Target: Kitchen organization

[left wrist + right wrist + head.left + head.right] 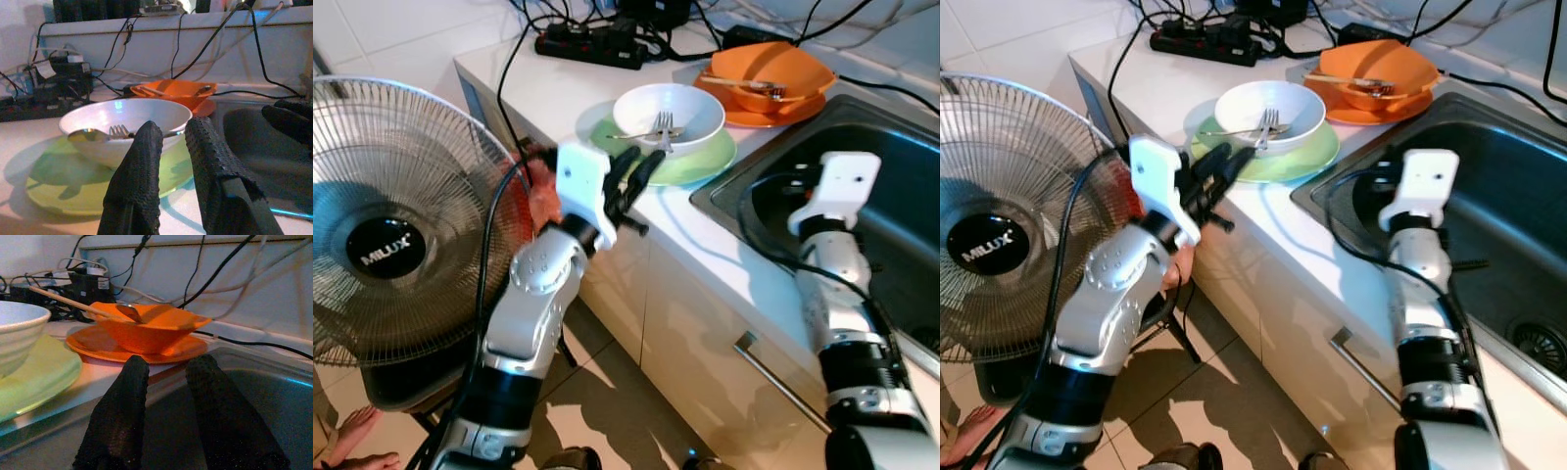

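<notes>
A white bowl holding a fork and a spoon sits on a green plate on the white counter. Behind it, an orange bowl with utensils rests on an orange plate. My left gripper hovers at the counter's edge just short of the green plate, open, with nothing between its fingers. My right gripper is low over the steel sink, pointing at the orange dishes, open and empty.
A large standing fan stands close on the left of my left arm. A black power strip and several cables lie at the back of the counter. A cabinet handle juts out below the sink. A person's foot is at the lower left.
</notes>
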Motion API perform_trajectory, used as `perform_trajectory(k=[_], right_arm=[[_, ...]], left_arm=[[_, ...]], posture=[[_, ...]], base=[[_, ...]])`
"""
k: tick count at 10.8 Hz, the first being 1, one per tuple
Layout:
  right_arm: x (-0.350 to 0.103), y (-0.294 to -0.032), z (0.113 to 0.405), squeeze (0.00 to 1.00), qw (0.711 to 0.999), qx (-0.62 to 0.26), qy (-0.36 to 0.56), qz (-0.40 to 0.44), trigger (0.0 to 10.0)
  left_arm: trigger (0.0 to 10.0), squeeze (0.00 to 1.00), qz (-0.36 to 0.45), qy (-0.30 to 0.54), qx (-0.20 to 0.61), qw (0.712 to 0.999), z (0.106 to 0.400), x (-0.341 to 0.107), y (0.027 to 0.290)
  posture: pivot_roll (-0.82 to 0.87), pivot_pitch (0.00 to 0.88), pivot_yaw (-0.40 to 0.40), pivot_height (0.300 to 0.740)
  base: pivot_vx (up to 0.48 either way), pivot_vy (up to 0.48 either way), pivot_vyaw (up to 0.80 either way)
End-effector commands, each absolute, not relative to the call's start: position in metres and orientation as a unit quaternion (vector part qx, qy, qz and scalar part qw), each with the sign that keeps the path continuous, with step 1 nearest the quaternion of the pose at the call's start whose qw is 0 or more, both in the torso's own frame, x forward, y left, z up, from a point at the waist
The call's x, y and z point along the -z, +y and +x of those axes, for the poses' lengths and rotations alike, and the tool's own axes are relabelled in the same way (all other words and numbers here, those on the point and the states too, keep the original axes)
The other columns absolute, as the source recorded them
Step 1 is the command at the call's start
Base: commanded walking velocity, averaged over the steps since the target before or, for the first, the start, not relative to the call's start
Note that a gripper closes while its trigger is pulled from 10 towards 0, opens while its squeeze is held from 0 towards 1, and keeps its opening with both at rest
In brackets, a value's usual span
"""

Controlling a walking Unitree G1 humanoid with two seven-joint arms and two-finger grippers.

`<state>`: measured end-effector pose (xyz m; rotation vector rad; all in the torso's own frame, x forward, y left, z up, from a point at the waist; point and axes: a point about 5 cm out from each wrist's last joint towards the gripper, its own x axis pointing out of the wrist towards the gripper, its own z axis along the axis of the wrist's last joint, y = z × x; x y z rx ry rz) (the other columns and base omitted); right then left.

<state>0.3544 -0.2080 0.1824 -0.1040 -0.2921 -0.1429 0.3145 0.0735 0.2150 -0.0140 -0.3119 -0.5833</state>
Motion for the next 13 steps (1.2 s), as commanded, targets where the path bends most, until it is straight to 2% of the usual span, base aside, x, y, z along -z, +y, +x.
perform_trajectory(k=[1, 9, 10, 13], right_arm=[[-0.175, -0.215, 0.353, 0.00, 0.986, 0.079, -0.134, -0.063, 10.0], [-0.190, -0.262, 0.347, 0.00, 0.980, 0.089, -0.131, -0.121, 10.0], [-0.187, -0.263, 0.347, 0.00, 0.981, 0.090, -0.126, -0.120, 10.0], [-0.173, -0.238, 0.344, 0.00, 0.987, 0.032, -0.117, -0.102, 10.0]], left_arm=[[10.0, 0.00, 0.003, -0.154, 0.280, 0.948, 0.313, -0.213, 0.075], [10.0, 0.00, 0.011, -0.163, 0.256, 0.953, 0.314, -0.215, 0.085], [10.0, 0.00, 0.013, -0.163, 0.252, 0.954, 0.315, -0.214, 0.086], [10.0, 0.00, 0.024, -0.178, 0.237, 0.955, 0.320, -0.224, 0.092]], posture=[[-0.01, 0.083, 0.059, 0.740], [-0.01, 0.116, 0.045, 0.740], [-0.01, 0.117, 0.046, 0.740], [0.00, 0.124, 0.050, 0.740]], base=[[0.000, 0.000, 0.00], [0.000, 0.000, 0.00], [0.000, 0.000, 0.00], [0.000, 0.000, 0.00]])
